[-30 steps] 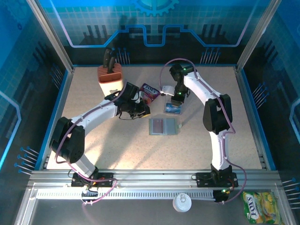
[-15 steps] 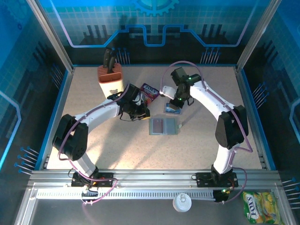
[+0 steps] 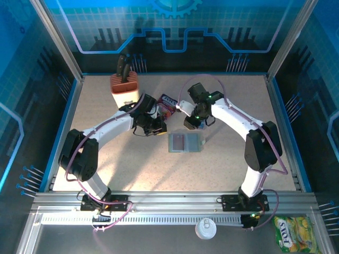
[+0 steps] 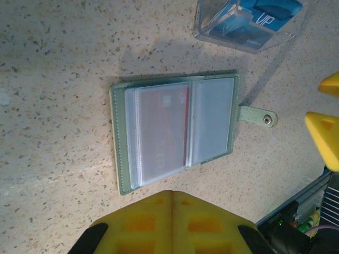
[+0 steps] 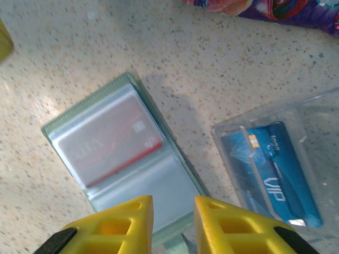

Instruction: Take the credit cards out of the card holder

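Note:
The card holder [image 3: 185, 143] lies open and flat on the speckled table, a grey-green wallet with clear pockets [image 4: 177, 132]. A red credit card [image 5: 108, 145] sits inside one pocket. A blue credit card [image 5: 275, 169] lies in a clear plastic tray [image 4: 249, 24] just beyond the holder. My left gripper [image 4: 173, 198] is shut with nothing in it, hovering just off the holder's long side. My right gripper [image 5: 173, 206] stands slightly open and empty above the holder's edge nearest the tray. Its yellow fingertips [image 4: 326, 140] show in the left wrist view.
A pink-purple snack packet [image 3: 167, 103] lies behind the two grippers. A brown block with black handles [image 3: 124, 84] stands at the back left. Outside the table's front rail are a white lid [image 3: 205, 228] and a yellow-green packet [image 3: 290, 233].
The right gripper has moved from over the clear tray up and left toward the card holder. The left gripper has shifted slightly left and stays shut.

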`<act>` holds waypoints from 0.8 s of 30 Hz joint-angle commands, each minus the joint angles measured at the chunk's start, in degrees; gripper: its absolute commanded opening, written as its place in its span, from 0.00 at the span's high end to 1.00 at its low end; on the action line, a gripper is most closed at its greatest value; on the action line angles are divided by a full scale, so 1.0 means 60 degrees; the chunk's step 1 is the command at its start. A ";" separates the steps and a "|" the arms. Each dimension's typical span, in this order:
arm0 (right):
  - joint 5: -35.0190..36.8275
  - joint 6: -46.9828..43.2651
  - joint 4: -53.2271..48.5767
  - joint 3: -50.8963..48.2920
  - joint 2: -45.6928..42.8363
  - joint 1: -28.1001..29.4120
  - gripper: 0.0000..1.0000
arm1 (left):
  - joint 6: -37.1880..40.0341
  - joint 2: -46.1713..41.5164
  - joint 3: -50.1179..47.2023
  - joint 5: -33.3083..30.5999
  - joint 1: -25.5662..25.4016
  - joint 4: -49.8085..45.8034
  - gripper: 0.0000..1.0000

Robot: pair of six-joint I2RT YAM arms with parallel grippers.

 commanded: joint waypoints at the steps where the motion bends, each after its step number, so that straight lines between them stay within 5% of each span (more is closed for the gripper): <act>1: -0.0689 0.1385 0.0717 -0.0476 -0.0501 0.0232 0.72 | -0.0247 0.0249 -0.0223 0.0422 0.0028 0.0555 0.95; 15: -0.2103 0.7153 0.3640 -0.3422 -0.1979 0.0360 0.72 | -0.0904 0.0729 -0.0535 0.0421 -0.0670 0.1391 0.99; 24: -0.3157 0.8760 0.4060 -0.3793 -0.1283 0.0122 0.74 | -0.0949 0.1190 -0.0802 -0.0514 -0.0845 0.0969 1.00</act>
